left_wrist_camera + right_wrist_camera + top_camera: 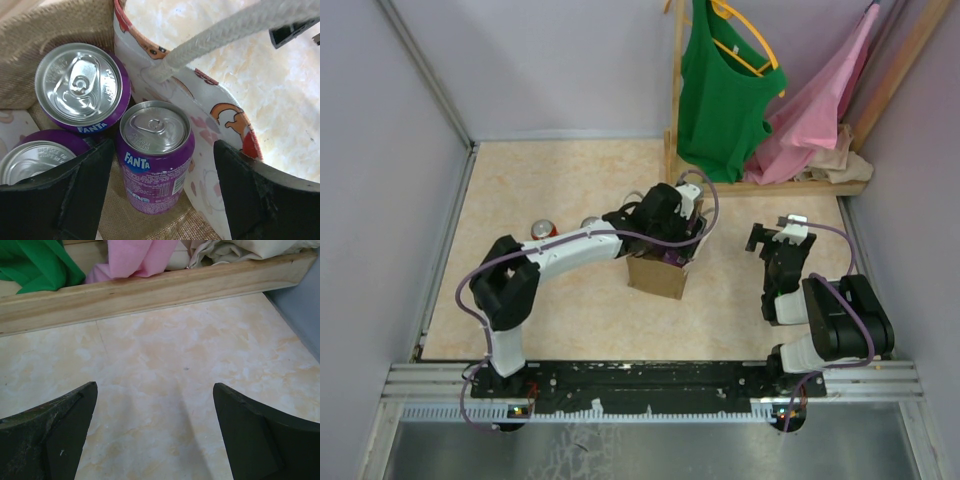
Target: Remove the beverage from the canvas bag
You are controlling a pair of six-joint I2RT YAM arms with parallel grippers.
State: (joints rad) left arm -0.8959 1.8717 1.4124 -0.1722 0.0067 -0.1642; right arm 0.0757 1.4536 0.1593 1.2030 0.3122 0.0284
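The tan canvas bag stands upright mid-table. In the left wrist view its printed lining and a white rope handle show. Three purple Fanta cans stand inside it: one in the middle, one behind it, one at the left. My left gripper is at the bag's mouth. It is open, with the middle can between its fingers and untouched. Its right finger lies by the bag's wall. My right gripper is open and empty over bare table, to the right of the bag.
Two cans stand on the table left of the bag, one red and one silver-topped. A wooden rack at the back right holds a green top and pink cloth. Its base beam lies ahead of my right gripper. Walls enclose the table.
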